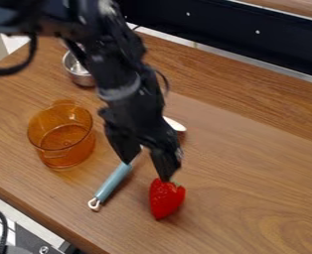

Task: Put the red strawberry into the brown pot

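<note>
The black gripper [145,171] hangs over the middle of the wooden surface, its two fingers spread apart with nothing held between them. The red strawberry [166,199] lies below and slightly right of it, near the tip of the right-hand finger, which overlaps or nearly meets the berry's green top; whether they touch I cannot tell. At the left stands the see-through amber-brown pot [65,158], upright with its open top facing up, and nothing shows inside it.
A utensil with a blue handle [112,183] lies partly under the gripper, its white end to the upper right. A small metal bowl [83,78] stands behind the pot, partly behind the arm. A black ledge [231,30] runs along the back.
</note>
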Robot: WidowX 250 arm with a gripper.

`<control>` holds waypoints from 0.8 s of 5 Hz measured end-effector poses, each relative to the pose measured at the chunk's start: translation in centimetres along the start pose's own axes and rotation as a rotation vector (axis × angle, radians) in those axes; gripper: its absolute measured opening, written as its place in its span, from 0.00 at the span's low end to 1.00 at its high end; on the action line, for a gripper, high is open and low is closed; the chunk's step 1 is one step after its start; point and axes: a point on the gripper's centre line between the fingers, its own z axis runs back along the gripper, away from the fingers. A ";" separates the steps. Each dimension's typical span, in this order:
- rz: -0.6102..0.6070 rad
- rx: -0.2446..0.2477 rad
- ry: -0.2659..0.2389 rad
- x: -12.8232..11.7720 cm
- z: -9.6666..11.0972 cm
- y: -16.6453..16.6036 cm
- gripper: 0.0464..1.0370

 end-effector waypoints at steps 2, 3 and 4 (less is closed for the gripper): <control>-0.013 0.025 -0.014 -0.5 -2.4 -1.2 0.96; -0.020 0.046 -0.006 -0.5 -3.5 -1.2 0.96; -0.029 0.071 0.004 -0.8 -4.8 -1.0 0.93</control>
